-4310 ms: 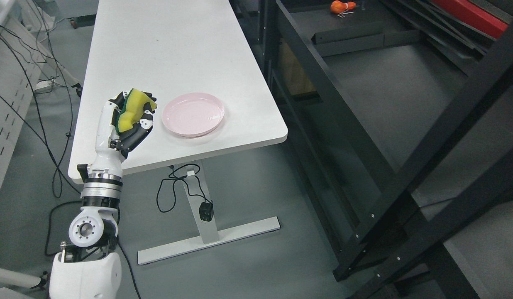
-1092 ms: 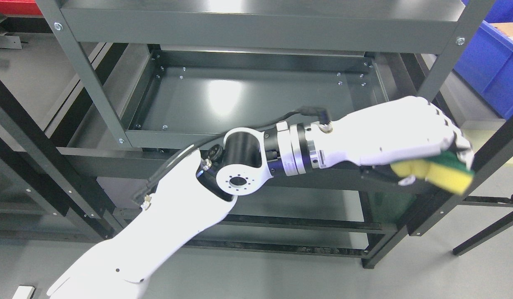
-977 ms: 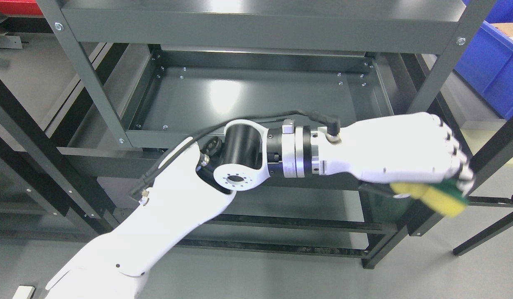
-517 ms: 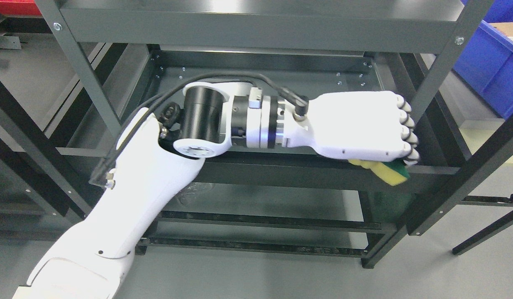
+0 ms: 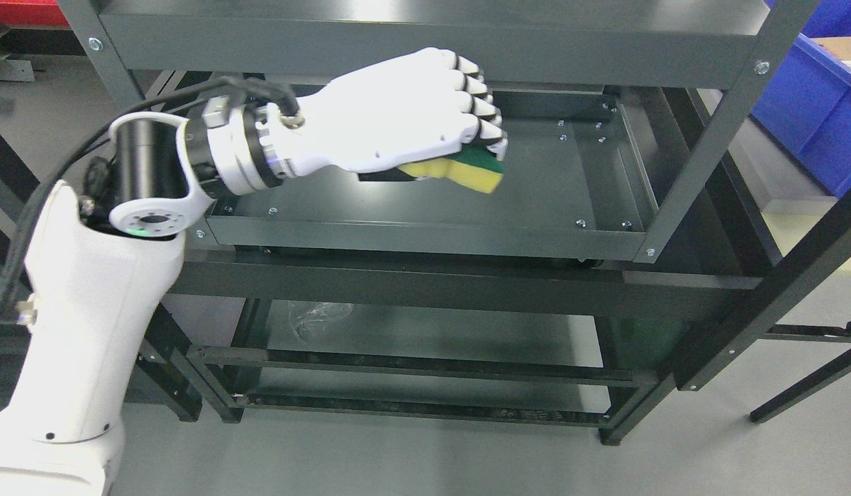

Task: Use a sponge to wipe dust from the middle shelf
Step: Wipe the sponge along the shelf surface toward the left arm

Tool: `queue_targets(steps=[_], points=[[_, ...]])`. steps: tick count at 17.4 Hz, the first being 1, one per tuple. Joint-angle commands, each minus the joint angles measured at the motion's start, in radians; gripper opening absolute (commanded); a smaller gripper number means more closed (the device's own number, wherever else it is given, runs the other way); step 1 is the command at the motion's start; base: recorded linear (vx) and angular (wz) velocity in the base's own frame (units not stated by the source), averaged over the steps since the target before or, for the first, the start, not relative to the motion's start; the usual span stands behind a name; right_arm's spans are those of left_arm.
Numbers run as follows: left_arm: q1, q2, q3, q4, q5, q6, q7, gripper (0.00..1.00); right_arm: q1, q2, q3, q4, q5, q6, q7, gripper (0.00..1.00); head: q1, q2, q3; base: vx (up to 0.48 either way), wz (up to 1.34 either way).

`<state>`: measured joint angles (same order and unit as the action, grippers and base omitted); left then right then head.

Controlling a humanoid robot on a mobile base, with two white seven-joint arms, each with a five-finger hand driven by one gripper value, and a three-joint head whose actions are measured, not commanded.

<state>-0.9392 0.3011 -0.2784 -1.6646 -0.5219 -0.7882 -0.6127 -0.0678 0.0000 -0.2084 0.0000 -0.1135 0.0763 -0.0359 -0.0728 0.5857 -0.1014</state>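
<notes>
Wiping the middle shelf [image 5: 591,200] with a sponge [image 5: 467,172].
Left hand [image 5: 398,127] clutches the sponge, its long axis pointing at 3 o'clock; bare shelf lies toward 4 o'clock.

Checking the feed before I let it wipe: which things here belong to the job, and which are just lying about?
Job:
- sponge, yellow and green
- left hand, gripping the sponge
- middle shelf, dark tray

Lying about:
- blue bin, far right
- clear plastic wrap on the lower shelf
</notes>
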Motion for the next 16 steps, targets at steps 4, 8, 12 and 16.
queue_targets(steps=[4,8,12,16], points=[[0.291,0.510,0.533,-0.052,0.299,0.003,-0.002,0.00,0.000,-0.017,0.001,-0.017,0.000,0.000,-0.001,1.00,0.0000,0.000,0.000,0.000,0.00],[0.537,0.636,0.830,-0.037,0.456,0.003,-0.002,0.01,0.000,-0.017,0.000,-0.017,0.000,0.000,-0.001,1.00,0.0000,0.000,0.000,0.000,0.00],[0.569,0.665,0.897,-0.026,0.500,0.003,-0.002,0.01,0.000,-0.017,0.001,-0.017,0.000,0.000,-0.001,1.00,0.0000,0.000,0.000,0.000,0.01],[0.547,0.633,0.799,-0.043,0.497,0.003,-0.001,0.00,0.000,-0.017,0.000,-0.017,0.000,0.000,-0.001,1.00,0.0000,0.000,0.000,0.000,0.00]])
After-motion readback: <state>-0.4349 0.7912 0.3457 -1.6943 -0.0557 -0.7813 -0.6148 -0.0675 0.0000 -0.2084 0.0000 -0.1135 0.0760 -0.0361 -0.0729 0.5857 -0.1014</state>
